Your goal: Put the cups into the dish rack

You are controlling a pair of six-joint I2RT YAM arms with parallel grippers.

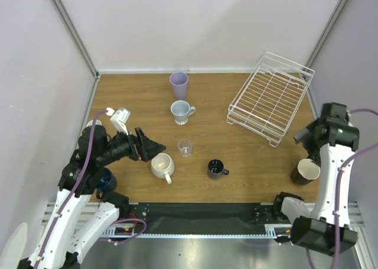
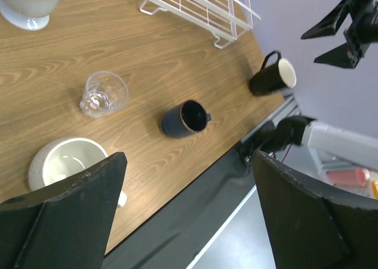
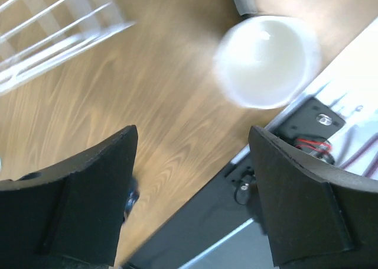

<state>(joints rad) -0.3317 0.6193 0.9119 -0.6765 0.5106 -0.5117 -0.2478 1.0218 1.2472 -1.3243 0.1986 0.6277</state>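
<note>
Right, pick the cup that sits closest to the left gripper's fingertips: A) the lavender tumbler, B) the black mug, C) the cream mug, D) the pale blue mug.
C: the cream mug stands right beside the tips of the left gripper, nearer than any of the other three.

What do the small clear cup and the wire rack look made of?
Clear cup: glass, or possibly clear plastic; see-through walls with bright glints. Dish rack: white coated wire, probably metal; thin rods form an open grid.
</note>
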